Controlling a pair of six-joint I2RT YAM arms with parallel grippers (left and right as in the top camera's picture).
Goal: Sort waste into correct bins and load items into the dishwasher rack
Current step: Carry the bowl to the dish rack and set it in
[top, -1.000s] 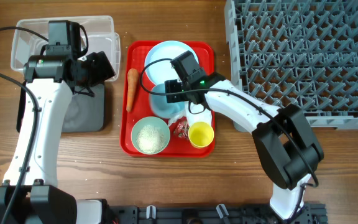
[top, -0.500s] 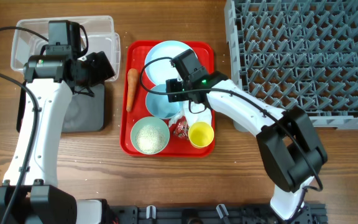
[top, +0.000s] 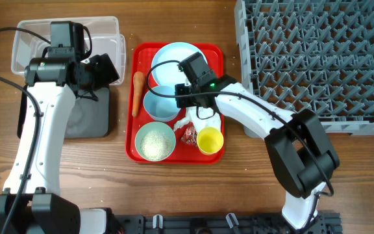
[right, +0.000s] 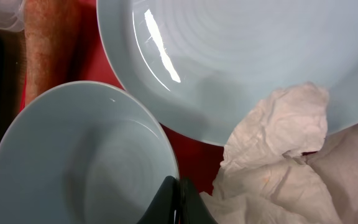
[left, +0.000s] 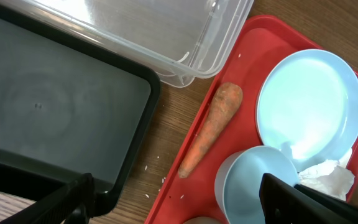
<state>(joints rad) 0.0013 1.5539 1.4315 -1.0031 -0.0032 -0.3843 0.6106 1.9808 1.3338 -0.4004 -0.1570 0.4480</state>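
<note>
The empty bowl (top: pixel 160 104) stands at the middle of the red tray (top: pixel 216 55), nearer the tray's left edge. Its right rim meets the right pincer (right: pixel 178 200). In the right wrist view you see the two dark fingers drawn almost together, with only a thin slit between them. The bowl's rim runs into that slit, so the pincer is closed on the rim.

The plate (top: pixel 177 58) fills the far end of the red tray, its near edge just beside the empty bowl. The crumpled tissue (right: pixel 278 155) lies at the plate's near edge, just right of the pincer fingers.

Along the tray's left edge you find the carrot (top: pixel 137 93), lengthwise and close beside the bowl. At the tray's near end the rice bowl (top: pixel 155 142) sits on the left. The red wrapper (top: pixel 190 134) is in the middle and the yellow cup (top: pixel 210 140) is on the right.

Left of the red tray, the black tray (top: pixel 86 120) and the clear tub (top: pixel 31 39) rest on the worktop (top: pixel 239 188), the tub farther back. The left pincer (left: pixel 178 186) hangs over the black tray's edge beside the red tray, fingers spread wide, holding nothing.

Right of the red tray stands the dishwasher rack (top: pixel 317 58).
</note>
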